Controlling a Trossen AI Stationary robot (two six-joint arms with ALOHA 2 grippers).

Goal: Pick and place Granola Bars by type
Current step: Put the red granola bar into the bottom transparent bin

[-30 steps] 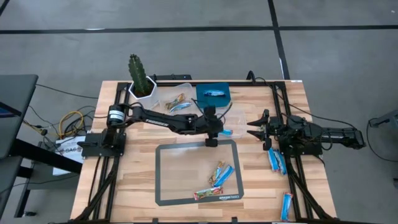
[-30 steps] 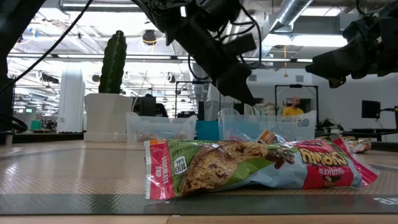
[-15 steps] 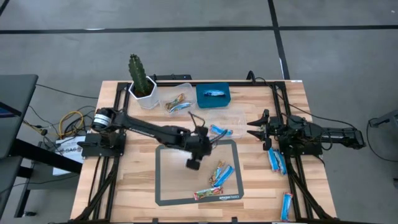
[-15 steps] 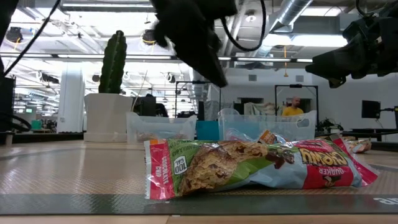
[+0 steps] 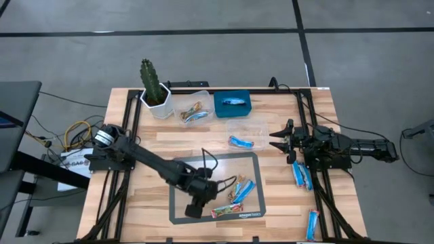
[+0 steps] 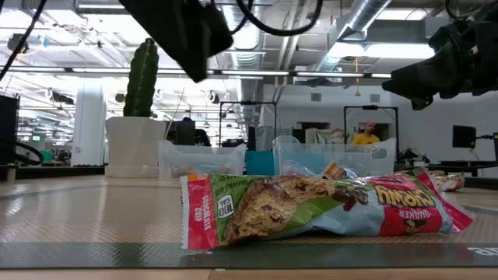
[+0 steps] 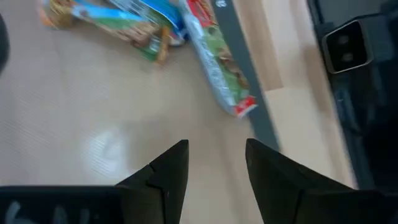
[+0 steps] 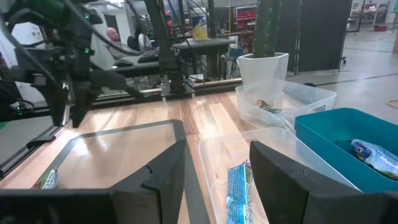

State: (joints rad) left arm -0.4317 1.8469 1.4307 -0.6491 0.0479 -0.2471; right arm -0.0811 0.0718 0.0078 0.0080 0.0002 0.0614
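1. High view. Left gripper hangs over the grey mat, near its front-left corner, fingers parted and empty. Just beside it lies the red-and-green bar, long axis running along the mat's front edge. One blue bar and one brown-and-green bar lie close behind it, slanted toward the mat's back-right corner. Sorted stock: one blue bar in the clear tub at the worktop's middle-right; mixed bars in a second clear tub by the cactus pot; one in the blue bin at the back edge. Loose blue bars sit near the worktop's right edge. Right gripper waits there, fingers apart, empty.

2. Low view. The red-and-green bar lies flat across the mat, ends pointing toward either side edge (wrapper crumpled). The left arm hangs above, well clear of it.

3. Left wrist view. Own fingers stand apart with nothing between them. The red-and-green bar lies ahead along the mat's dark border.

4. Right wrist view. Own fingers apart, empty; a blue bar lies in the near tub, pointing lengthwise away.

5. Step in hand (a judgement): approach for the next pick. The next move calls for reaching over the bar, straddling its short axis, then descending.
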